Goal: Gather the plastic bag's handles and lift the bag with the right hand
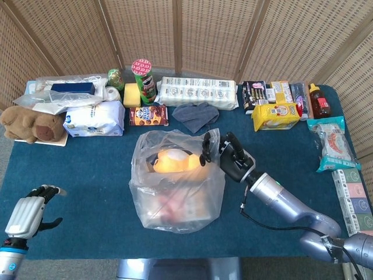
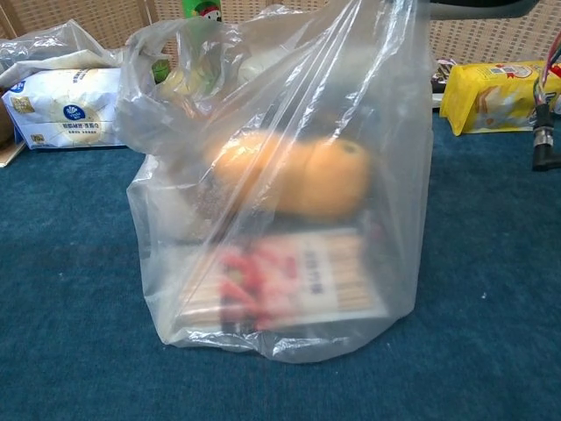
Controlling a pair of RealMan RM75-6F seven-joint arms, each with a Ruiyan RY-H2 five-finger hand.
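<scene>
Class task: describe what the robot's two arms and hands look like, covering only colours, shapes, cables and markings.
The right hand is black with slim segmented fingers, on a rounded silver-grey right arm with a thin black cable looping beside the wrist. The left hand has a ribbed silver-white back and dark fingers; its wrist carries a small blue mark.

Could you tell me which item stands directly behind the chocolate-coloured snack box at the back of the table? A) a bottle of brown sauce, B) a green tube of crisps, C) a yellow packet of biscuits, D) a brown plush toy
B: in the head view the green crisp tube stands upright just behind the brown snack box, while the plush toy lies far to the left and the sauce bottle far to the right.
</scene>
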